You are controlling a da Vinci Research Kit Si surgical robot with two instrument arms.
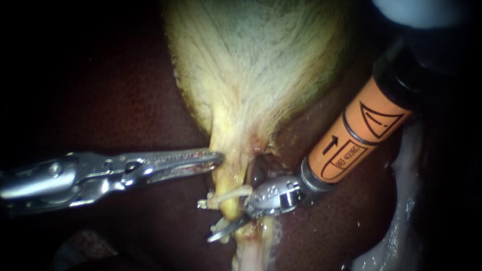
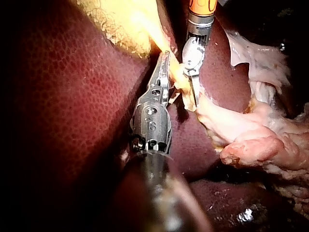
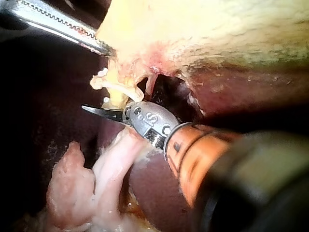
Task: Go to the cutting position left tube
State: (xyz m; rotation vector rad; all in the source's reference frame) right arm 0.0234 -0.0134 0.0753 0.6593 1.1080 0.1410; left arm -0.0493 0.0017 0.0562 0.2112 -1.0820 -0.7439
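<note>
Tube [image 1: 228,200], stringy and yellow, against orange-sleeved right instrument [image 1: 226,230] below fibrous gallbladder [image 1: 256,65]

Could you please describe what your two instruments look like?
The left instrument is bare silver metal with long, finely serrated jaws and visible pivot pins. The right instrument has a silver wrist, then an orange sleeve with black markings, then a black shaft.

Gallbladder [image 1: 251,60] cut off at upper edge, left instrument [image 1: 217,159] shaft cropped, right instrument [image 3: 104,112] shaft blurred
</note>
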